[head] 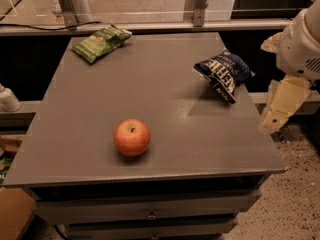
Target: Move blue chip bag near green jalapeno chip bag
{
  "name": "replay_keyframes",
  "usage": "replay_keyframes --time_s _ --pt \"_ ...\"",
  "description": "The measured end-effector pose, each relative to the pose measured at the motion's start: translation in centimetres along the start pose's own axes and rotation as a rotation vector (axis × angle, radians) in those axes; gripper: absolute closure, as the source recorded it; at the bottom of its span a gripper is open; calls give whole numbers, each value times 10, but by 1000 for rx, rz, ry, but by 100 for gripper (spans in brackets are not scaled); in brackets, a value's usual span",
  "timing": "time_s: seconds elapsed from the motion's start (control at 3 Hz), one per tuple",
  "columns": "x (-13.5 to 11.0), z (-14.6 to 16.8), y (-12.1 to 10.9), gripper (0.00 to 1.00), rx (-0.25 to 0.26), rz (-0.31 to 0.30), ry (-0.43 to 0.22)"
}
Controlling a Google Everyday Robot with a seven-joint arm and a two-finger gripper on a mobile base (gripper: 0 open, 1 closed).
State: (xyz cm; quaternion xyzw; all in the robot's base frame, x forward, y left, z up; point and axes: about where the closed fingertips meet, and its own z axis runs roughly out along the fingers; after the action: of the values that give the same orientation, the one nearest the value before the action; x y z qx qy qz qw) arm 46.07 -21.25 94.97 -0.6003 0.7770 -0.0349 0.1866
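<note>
The blue chip bag (222, 74), dark navy with white lettering, lies crumpled near the right edge of the grey table (150, 99). The green jalapeno chip bag (101, 42) lies flat at the far left corner of the table. My gripper (274, 118), cream-coloured on a white arm, hangs off the table's right edge, to the right of the blue bag and a little nearer the front. It touches nothing and holds nothing.
A red apple (132, 137) sits on the front middle of the table. A metal rail with posts (195, 14) runs behind the table. Drawers (150, 214) are below the front edge. Speckled floor lies to the right.
</note>
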Motion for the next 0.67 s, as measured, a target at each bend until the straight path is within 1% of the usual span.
replay_keyframes --time_s 0.33,0.67 --pt "-9 33 -23 0 32 14 -29" --pt "-15 63 -51 0 77 55 -56"
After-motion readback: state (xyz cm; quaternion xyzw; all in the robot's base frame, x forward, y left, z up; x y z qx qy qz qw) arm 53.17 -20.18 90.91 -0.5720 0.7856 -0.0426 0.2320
